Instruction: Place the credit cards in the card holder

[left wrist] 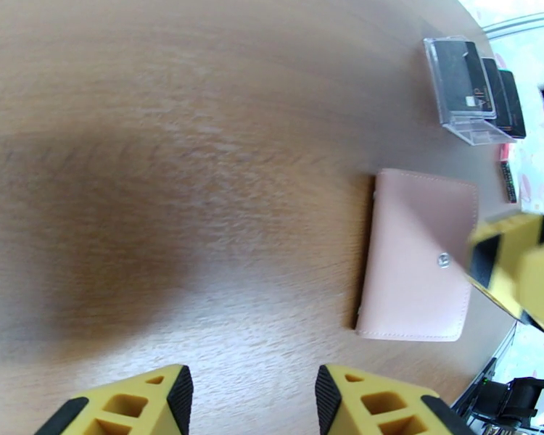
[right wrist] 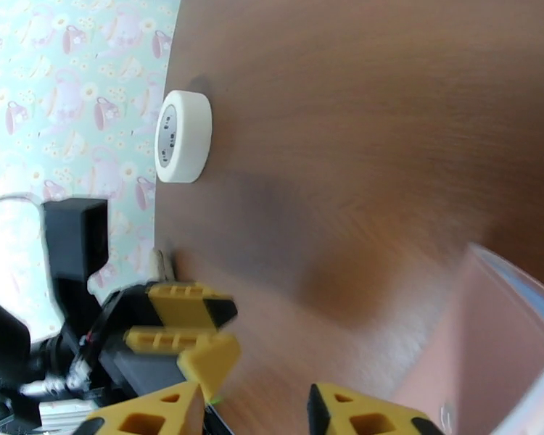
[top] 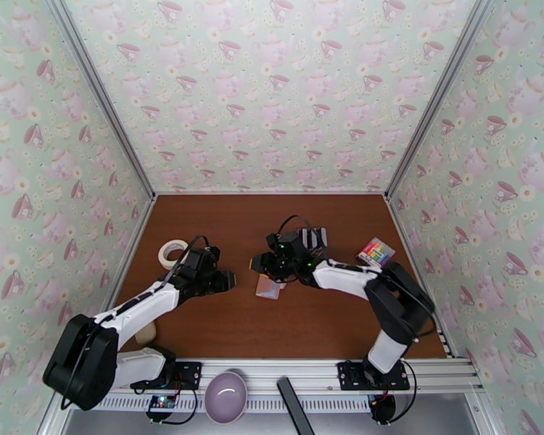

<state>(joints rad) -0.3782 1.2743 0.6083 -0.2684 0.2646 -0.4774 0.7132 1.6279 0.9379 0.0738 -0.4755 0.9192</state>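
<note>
Brown table [top: 308, 320] — left wrist view: card holder [left wrist: 417, 262], credit cards [left wrist: 464, 85]; left hand [left wrist: 250, 394], right hand [right wrist: 254, 409] apart.

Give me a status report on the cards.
Left gripper, right gripper open, empty. Pink fold-over wallet on wooden table beside right gripper. Black-and-white cards in clear plastic stand. No obstruction.

Tape roll [top: 172, 252], purple bowl [top: 225, 397], perhaps colourful box [top: 375, 252]
</note>
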